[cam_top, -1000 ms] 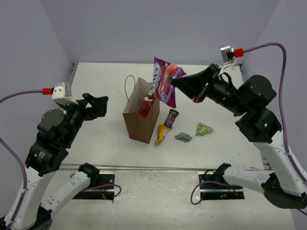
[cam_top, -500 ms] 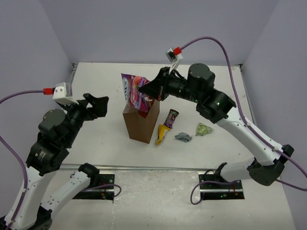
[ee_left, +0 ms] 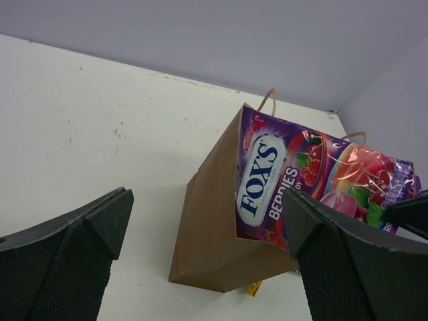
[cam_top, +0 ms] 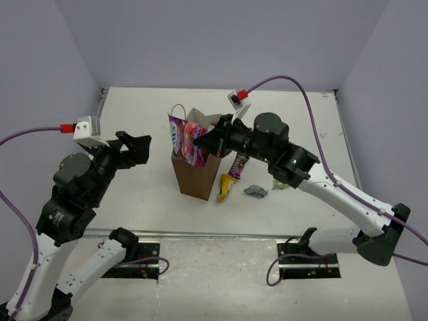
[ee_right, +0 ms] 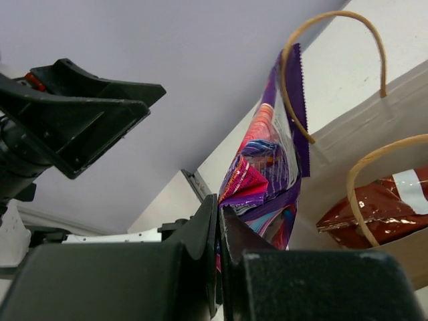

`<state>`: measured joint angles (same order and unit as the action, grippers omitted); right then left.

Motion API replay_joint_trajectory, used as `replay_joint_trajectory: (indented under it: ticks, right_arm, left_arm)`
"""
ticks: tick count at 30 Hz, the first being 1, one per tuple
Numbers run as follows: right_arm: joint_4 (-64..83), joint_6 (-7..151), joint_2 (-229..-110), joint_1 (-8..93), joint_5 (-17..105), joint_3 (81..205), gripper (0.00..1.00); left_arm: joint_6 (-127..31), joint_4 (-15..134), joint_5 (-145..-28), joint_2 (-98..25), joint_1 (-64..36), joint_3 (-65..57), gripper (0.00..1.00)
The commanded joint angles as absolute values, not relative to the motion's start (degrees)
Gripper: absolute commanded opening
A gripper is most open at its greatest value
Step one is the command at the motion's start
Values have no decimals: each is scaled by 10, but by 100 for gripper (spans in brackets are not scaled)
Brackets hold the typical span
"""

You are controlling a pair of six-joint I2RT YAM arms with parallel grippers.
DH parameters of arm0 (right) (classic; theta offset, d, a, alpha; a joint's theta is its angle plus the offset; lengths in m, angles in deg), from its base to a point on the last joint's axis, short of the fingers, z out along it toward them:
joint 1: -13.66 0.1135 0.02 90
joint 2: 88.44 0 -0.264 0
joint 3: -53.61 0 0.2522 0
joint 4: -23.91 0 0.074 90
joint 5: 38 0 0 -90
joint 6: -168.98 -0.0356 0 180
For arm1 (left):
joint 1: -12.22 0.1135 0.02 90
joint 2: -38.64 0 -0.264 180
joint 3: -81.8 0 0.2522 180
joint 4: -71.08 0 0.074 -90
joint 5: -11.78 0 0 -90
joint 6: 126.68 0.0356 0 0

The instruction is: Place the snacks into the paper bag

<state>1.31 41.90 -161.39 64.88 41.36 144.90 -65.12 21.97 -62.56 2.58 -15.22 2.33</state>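
The brown paper bag stands upright mid-table with its mouth open. My right gripper is shut on the edge of the magenta pouch, whose lower part hangs outside the bag's mouth. In the right wrist view the pouch hangs from the closed right gripper beside the paper bag's wall, and a red chip bag lies inside. My left gripper stands open to the left of the bag, holding nothing. From the left wrist the pouch shows in front of the paper bag's wall.
To the right of the bag lie a dark purple bar, a yellow wrapper, a grey wrapper and a green wrapper partly under my right arm. Lavender walls enclose the table on three sides.
My right arm swung left and down with the magenta pouch, from right of the bag to its mouth, where the pouch now hangs outside the rim. The left arm has not moved.
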Motion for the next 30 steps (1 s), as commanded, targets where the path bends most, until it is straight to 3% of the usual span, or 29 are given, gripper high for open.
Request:
replay_joint_trajectory:
  ticks: [1,6,12,30]
  right_arm:
    - [117,414,-1554,667,470,1432,0]
    - [145,440,-1536,675,469,1424,0]
    - [103,476,-1564,677,462,1515,0]
    - [103,408,-1593,680,593,1525,0]
  left_arm:
    - [-649,230,-623,28,-153,28,100]
    - [-649,230,-622,30,-153,27,100]
    - [-649,230,-626,27,-153,24,100]
    - [-645,229,-622,28,-153,17,100]
